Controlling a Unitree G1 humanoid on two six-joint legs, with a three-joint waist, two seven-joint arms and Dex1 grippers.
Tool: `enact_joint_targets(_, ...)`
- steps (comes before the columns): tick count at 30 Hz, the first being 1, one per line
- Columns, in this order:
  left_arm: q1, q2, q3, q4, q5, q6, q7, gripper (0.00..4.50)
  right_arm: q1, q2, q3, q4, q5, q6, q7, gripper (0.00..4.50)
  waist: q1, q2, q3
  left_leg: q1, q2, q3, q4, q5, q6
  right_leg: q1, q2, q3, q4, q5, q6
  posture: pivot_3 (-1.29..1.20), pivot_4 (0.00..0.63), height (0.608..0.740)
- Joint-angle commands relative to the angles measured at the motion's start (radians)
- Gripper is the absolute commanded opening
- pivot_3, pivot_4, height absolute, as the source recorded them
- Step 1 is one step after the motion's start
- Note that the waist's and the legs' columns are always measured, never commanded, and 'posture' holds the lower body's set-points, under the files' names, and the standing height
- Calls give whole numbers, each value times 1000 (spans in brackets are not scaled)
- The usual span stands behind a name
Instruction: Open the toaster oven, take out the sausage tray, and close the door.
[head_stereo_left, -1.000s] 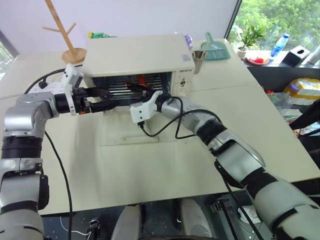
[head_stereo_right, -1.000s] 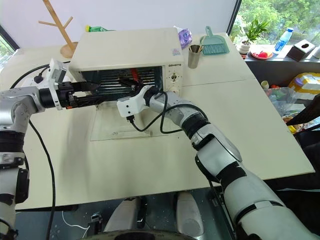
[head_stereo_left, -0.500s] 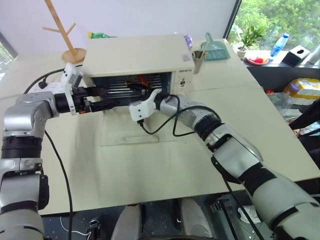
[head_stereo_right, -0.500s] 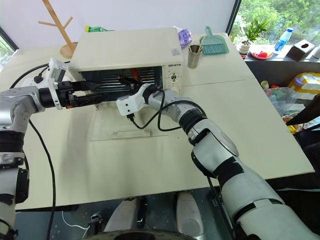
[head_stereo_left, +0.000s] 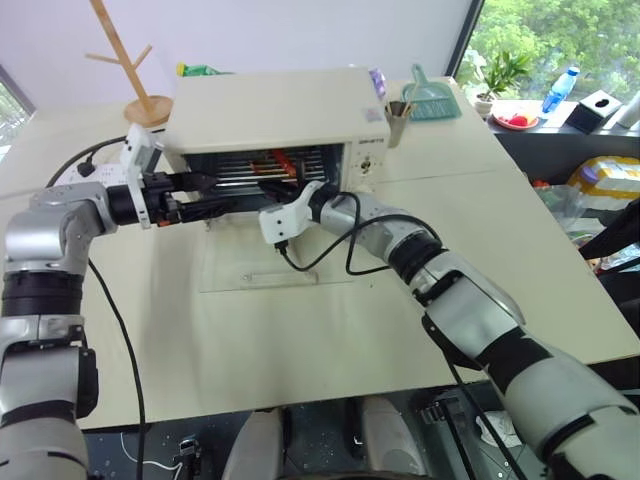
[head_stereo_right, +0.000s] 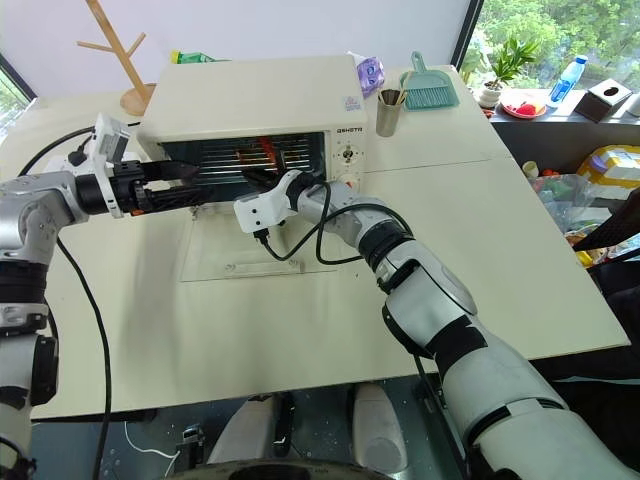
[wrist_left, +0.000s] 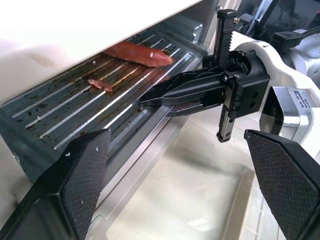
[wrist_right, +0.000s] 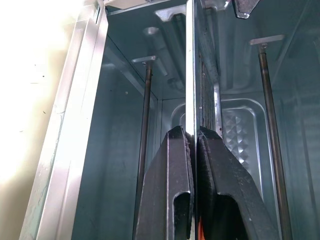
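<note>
The cream toaster oven (head_stereo_left: 270, 110) stands at the back of the table. Its glass door (head_stereo_left: 270, 262) lies folded down flat in front of it. Inside sits the ribbed metal sausage tray (wrist_left: 75, 115) with a reddish sausage (wrist_left: 137, 52) on it. My right gripper (wrist_left: 145, 102) reaches level into the opening and is shut on the tray's thin front rim (wrist_right: 190, 60). My left gripper (head_stereo_left: 205, 195) hovers open at the left of the oven mouth, just in front of the tray, holding nothing.
A wooden mug tree (head_stereo_left: 130, 60) and a green bottle (head_stereo_left: 205, 70) stand behind the oven on the left. A metal cup (head_stereo_left: 397, 120) and a teal dustpan (head_stereo_left: 430, 98) sit to its right. A black cable (head_stereo_left: 85, 155) runs along the left.
My right gripper's fingers have closed onto the tray's front rim. Both arms have stayed where they were, and the left gripper is still open.
</note>
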Motion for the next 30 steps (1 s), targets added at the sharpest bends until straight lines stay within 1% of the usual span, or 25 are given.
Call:
enact_joint_targets(1,-48,20,35,4,-2,-9,4,4500,-6,-12,-9,-56,6,-4,0,69,0,0,0,0,0,0,0,0,0,0,0,0,0,0,0,0,150,740)
enact_joint_targets(7,-59,14,21,28,11,-22,-11,4500,74,-63,-20,-204,19,-1,53,69,6,0,0,0,0,0,0,0,0,0,0,0,0,0,0,0,150,740)
enact_joint_targets(18,-73,0,0,53,21,-35,-36,4500,284,-174,-62,-615,57,84,218,69,13,0,0,-1,-1,0,1,0,0,1,-1,0,0,0,0,0,150,740)
enact_joint_targets(30,-91,-5,-14,84,38,-40,-61,4500,412,-256,-96,-820,66,106,282,69,23,-1,0,-1,-1,1,1,0,0,2,-2,-1,-1,0,0,0,150,740)
